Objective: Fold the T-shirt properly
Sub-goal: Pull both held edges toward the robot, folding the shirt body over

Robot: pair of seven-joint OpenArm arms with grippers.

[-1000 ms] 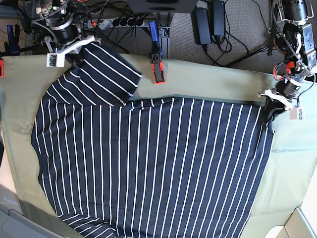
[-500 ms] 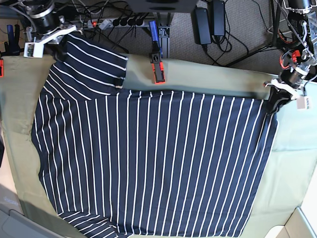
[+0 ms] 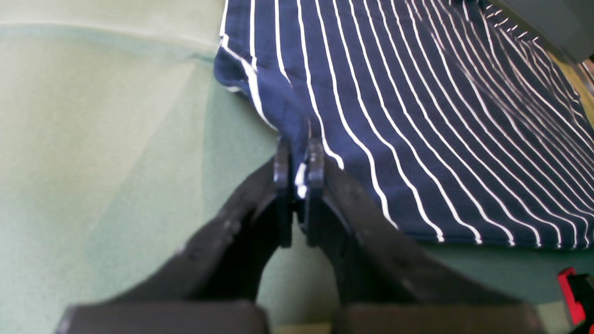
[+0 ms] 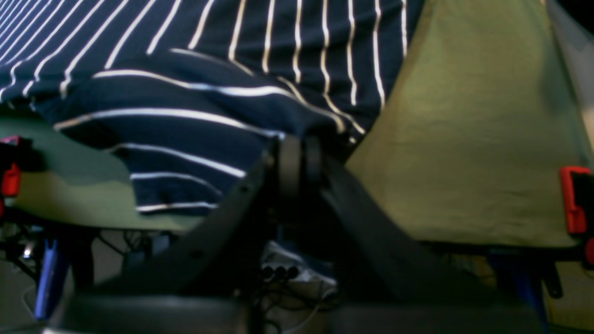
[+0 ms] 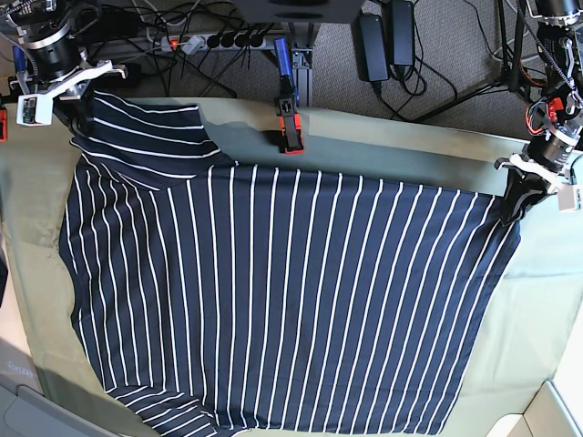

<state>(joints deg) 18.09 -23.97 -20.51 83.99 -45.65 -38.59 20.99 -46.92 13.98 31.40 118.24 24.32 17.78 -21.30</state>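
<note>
The T-shirt (image 5: 273, 300), its far edge held up by both pincers, is spread over the olive-green cloth (image 5: 537, 300) that covers the surface, and nearly all of that cloth is taken up by it, with bare strips left along the edges. Its white stripes are seen running roughly from the far edge toward the near edge in the base view, and one sleeve (image 5: 146, 127) is seen with its stripes running crosswise to those of the body. In the same view, an orange and black clamp (image 5: 290, 127) is fixed on the far edge of the surface, just beyond the shirt's top edge, and cables and a power strip (image 5: 214, 41) are seen on the floor behind it. The left pincer (image 5: 517, 196) is set at the shirt's corner on the right of the base view, well away from the clamp; in the left wrist view its fingers (image 3: 280, 167) are drawn together on a small fold of the striped fabric, so the corner of the shirt (image 3: 297, 125) is pinched between them. The right pincer (image 5: 77, 96) is placed at the opposite corner, beside the sleeve and to the left of the clamp; in the right wrist view the right pincer (image 4: 297, 157) is closed on the dark hem of the T-shirt (image 4: 185, 120), which is bunched slightly just ahead of the tips. Red clamps (image 4: 573, 199) are visible at the edge of the cloth (image 4: 464, 139) in that view.
</note>
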